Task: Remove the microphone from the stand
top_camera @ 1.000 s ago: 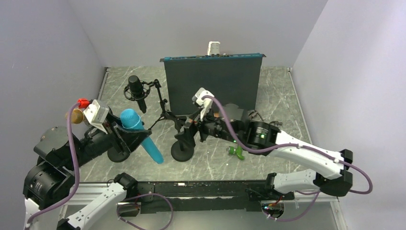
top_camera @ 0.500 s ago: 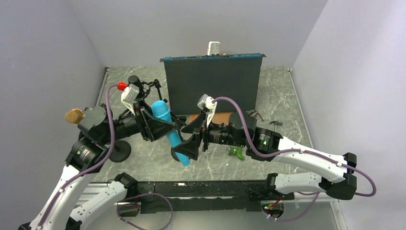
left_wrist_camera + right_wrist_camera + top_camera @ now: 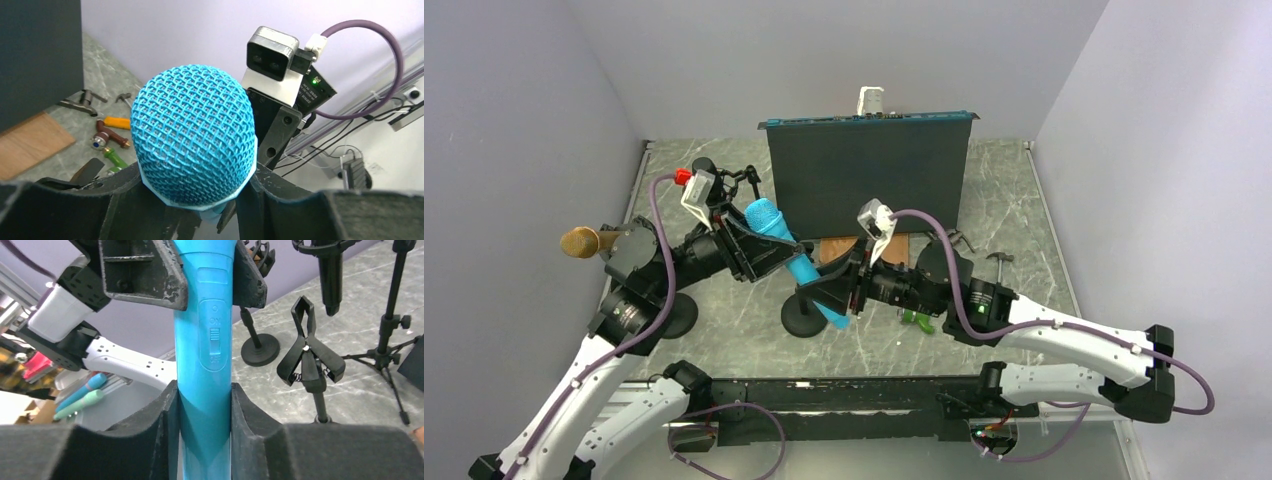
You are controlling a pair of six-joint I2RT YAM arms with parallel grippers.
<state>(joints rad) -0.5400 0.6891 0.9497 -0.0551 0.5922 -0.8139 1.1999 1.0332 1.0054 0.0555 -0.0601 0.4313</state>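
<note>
The blue microphone (image 3: 796,265) hangs tilted in the air over the middle of the table, held at both ends. My left gripper (image 3: 769,250) is shut just under its mesh head (image 3: 194,132). My right gripper (image 3: 839,297) is shut on the lower handle (image 3: 205,390), below the on/off switch. In the left wrist view the head fills the space between the fingers of my left gripper (image 3: 195,200). My right gripper (image 3: 205,427) presses both pads flat on the handle. A black stand (image 3: 306,357) with an empty spring clip rises just right of the handle; its round base (image 3: 802,320) sits below the microphone.
A gold microphone (image 3: 579,241) sticks out at the left, above a second round base (image 3: 676,318). A black studio microphone on a tripod (image 3: 709,180) stands at the back left. Behind are a tall dark panel (image 3: 869,175) and a wooden board (image 3: 834,247). Small tools (image 3: 916,318) lie to the right.
My left arm carried the blue microphone from the left side to the middle. My right gripper, open a second ago, has shut on the handle.
</note>
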